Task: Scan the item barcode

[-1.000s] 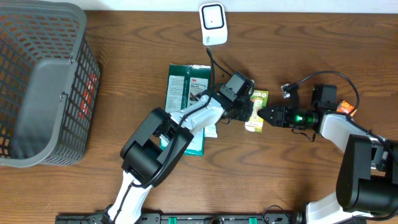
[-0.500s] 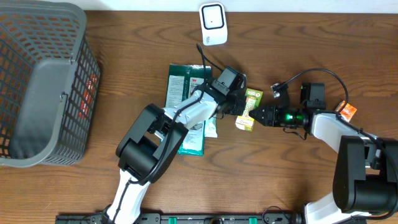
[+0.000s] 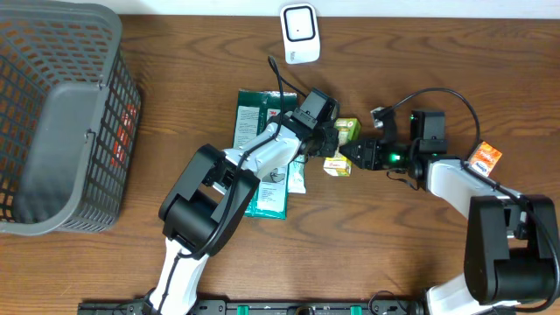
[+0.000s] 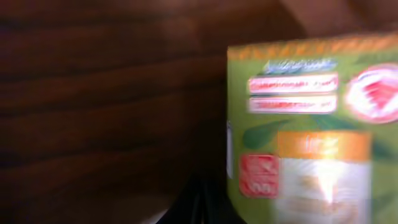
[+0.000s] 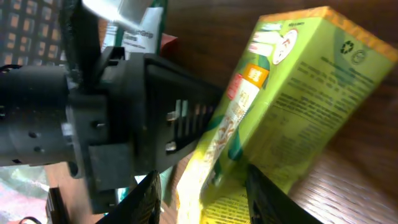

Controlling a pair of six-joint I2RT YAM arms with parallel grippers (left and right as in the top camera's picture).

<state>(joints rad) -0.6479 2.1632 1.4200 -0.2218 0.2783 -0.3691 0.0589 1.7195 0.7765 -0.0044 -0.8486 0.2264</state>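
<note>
Right gripper (image 5: 205,190) has its fingers clamped on the yellowish end of the green box (image 5: 292,87), which sits tilted mid-table, just right of the dark green packet (image 3: 258,122). Left gripper (image 3: 327,140) is closed tight with nothing in it, pressed up against the box's other side. The box is lime green with an orange stripe along one edge, red-and-white badges, fine print and a recycling mark.

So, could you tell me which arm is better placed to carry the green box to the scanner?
Probably the right: the right gripper straddles the end of the green box, while the left gripper is shut beside it.
</note>
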